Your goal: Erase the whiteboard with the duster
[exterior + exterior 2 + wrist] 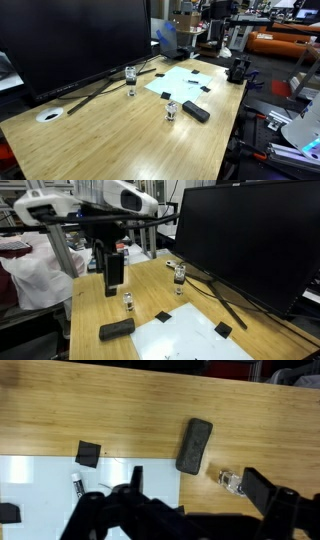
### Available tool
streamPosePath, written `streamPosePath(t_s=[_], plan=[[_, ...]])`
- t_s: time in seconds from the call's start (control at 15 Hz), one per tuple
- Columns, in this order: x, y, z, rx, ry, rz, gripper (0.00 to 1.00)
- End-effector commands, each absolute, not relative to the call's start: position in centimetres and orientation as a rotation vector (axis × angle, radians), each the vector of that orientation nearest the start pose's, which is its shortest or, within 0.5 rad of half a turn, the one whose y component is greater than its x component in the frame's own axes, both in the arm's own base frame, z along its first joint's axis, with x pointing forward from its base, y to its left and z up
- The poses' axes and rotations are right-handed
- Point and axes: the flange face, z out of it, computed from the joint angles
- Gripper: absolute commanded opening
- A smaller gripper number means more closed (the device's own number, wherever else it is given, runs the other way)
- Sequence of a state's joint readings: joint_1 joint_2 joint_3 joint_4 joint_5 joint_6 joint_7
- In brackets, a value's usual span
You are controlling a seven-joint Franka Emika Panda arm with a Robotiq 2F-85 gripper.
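The duster [194,445] is a black oblong block lying on the wooden table just off the whiteboard's corner; it shows in both exterior views [196,111] [116,330]. The whiteboard [40,485] is a flat white sheet on the table [185,82] [195,340] with a small dark mark [77,484] on it. My gripper [200,488] is open and empty, hanging above the table with the duster far below its fingertips. In an exterior view it is well above the table [114,277].
A small glass jar [232,481] [171,110] [128,302] stands close beside the duster; another [131,82] stands near the monitor [179,275]. Black square pieces [88,454] sit at the whiteboard's edges. A large black monitor [70,40] fills the back.
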State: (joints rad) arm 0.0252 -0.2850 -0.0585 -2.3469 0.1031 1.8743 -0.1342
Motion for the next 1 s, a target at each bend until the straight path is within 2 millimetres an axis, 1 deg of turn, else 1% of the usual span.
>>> streamPosePath(t_s=[0.0, 0.27, 0.33, 0.4, 0.47, 0.53, 0.73, 0.87, 0.93], plan=[[44.6, 1.3, 39.3, -2.968, -0.150, 0.285, 1.00], [46.0, 4.8, 32.8, -2.946, -0.133, 0.406, 1.00], [46.3, 5.5, 31.6, -2.932, -0.141, 0.439, 1.00], [45.3, 5.0, 32.3, -2.954, -0.160, 0.426, 1.00], [45.4, 5.4, 31.2, -2.950, -0.167, 0.453, 1.00], [45.5, 5.4, 31.0, -2.950, -0.167, 0.460, 1.00], [45.5, 5.1, 32.0, -2.953, -0.161, 0.428, 1.00], [45.5, 5.1, 32.2, -2.954, -0.161, 0.424, 1.00], [46.0, 5.3, 31.1, -2.943, -0.168, 0.427, 1.00]])
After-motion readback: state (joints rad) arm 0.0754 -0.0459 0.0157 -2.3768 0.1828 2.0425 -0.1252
